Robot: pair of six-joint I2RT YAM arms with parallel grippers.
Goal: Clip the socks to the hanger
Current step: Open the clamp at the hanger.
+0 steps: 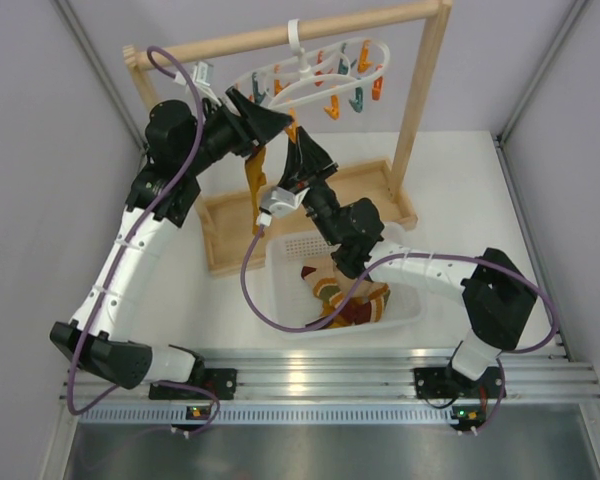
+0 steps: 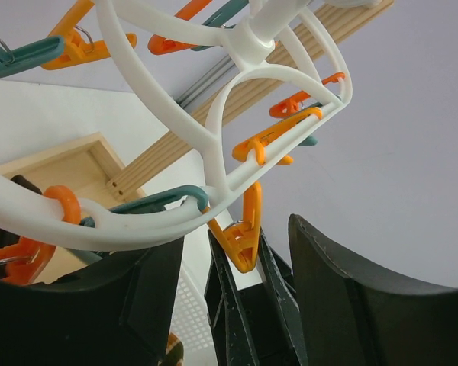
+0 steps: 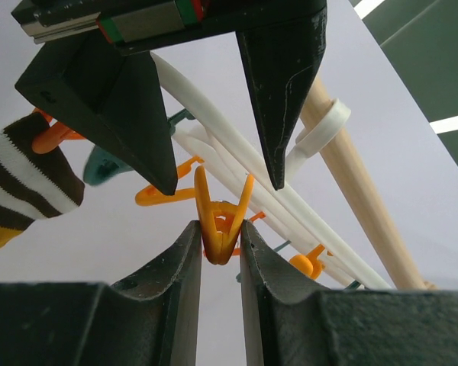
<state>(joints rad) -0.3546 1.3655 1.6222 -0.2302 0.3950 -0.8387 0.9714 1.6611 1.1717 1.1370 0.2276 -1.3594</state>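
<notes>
White worktop (image 1: 460, 200), grey walls. Hanging from wooden rail (image 1: 260, 38): white oval hanger (image 1: 305, 70) with orange and teal pegs (image 1: 357, 98). Both arms raised to it: left claw (image 3: 221, 188) gaping, right claw (image 3: 220, 229) pinching one orange peg (image 3: 223, 217). Alongside, mustard sock (image 1: 255, 175), cuff striped, dangling under hanger.

Hanger (image 2: 252, 42): smooth, glossy white plastic. Peg (image 3: 220, 229): glossy orange plastic. Sock (image 3: 30, 179): soft knit cloth, matt. Rail (image 3: 359, 175): pale, smooth bare wood. Basket (image 1: 405, 312): translucent white plastic, perforated sides.
</notes>
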